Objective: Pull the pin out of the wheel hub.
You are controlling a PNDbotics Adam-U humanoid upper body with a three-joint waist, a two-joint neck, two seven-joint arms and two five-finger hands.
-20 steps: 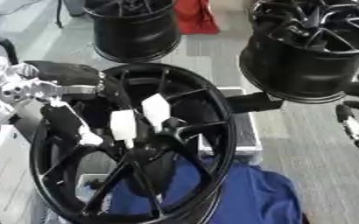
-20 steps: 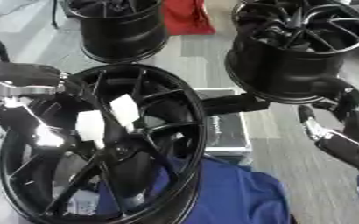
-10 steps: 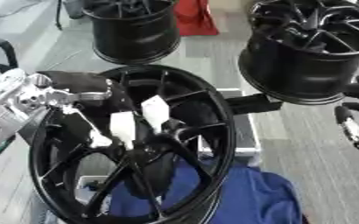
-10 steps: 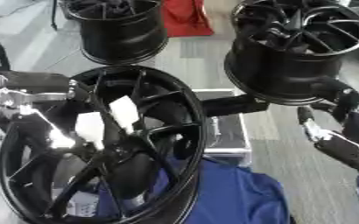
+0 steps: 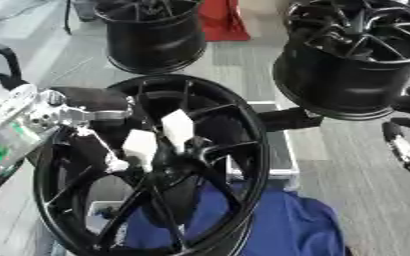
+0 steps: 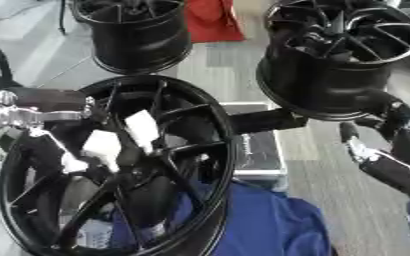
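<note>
The left hand (image 5: 86, 112), black with silver joints, reaches in over the near rim of the large black spoked alloy wheel hub (image 5: 235, 150), its fingers extended down among the spokes; whether they grip anything I cannot tell. Just beside its fingertips, toward the hub centre, sit two white rectangular blocks (image 5: 176, 127). The small white piece (image 5: 117, 163) directly below the hand is one of its own fingertips. Beneath the hub lies a blue cloth (image 5: 287, 225). The right hand (image 6: 379, 155) hangs well apart, fingers relaxed and empty, just below a second black wheel rim (image 6: 331, 75).
</note>
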